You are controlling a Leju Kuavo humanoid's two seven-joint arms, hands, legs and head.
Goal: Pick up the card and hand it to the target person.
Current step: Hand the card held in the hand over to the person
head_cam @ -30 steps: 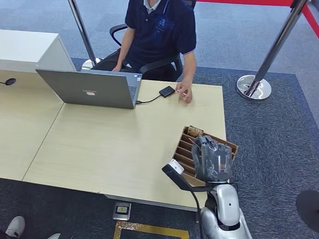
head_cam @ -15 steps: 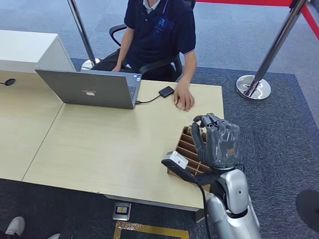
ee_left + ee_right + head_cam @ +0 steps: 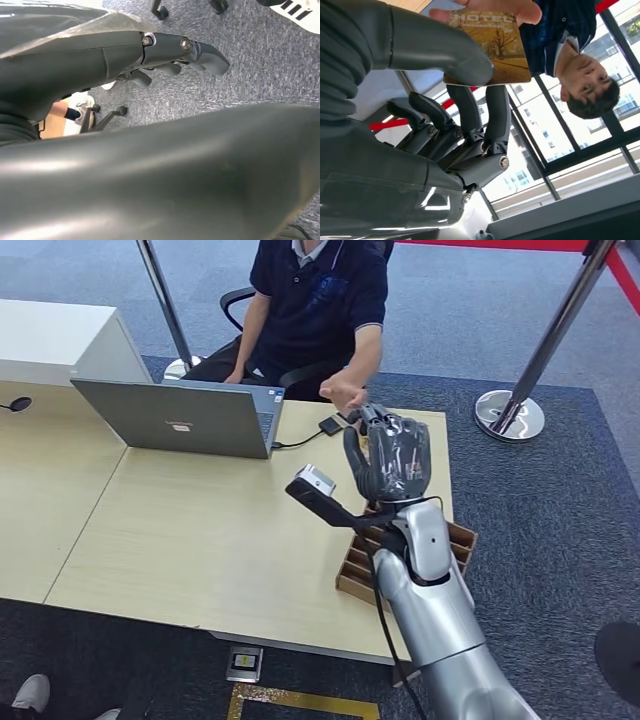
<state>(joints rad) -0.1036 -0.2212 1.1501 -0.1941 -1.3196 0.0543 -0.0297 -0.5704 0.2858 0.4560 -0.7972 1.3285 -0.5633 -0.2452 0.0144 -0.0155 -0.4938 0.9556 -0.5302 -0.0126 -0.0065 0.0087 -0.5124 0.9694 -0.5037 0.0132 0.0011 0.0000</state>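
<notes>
Nearest the robot, at the front right corner of the pale wooden tabletop [image 3: 189,530], sits a brown slotted cardboard card holder [image 3: 355,565] with narrow parallel dividers. The silver right arm crosses over it and hides most of its slots, so what lies in them cannot be told.

Above and beyond the holder, the right hand [image 3: 386,455] is raised over the tabletop's far right part. In the right wrist view its thick grey thumb and dark fingers [image 3: 497,115] pinch a rectangular card printed with an autumn tree scene and the word HOTEL [image 3: 495,47]; the thumb lies across one face, two fingers press the other, and the remaining fingers are curled lower, off the card. The person's hand [image 3: 343,395] reaches out from the far edge, palm open, and in the right wrist view its fingertips touch the card's far end.

The left hand [image 3: 170,55] hangs over grey carpet; its fingers look loosely curled with nothing in them, though much of them is hidden.

Farther back, an open grey laptop [image 3: 181,418] stands on the tabletop, with a small black device [image 3: 332,424] cabled to it. Behind sits the person in a dark blue polo shirt [image 3: 321,305] on a black office chair.
</notes>
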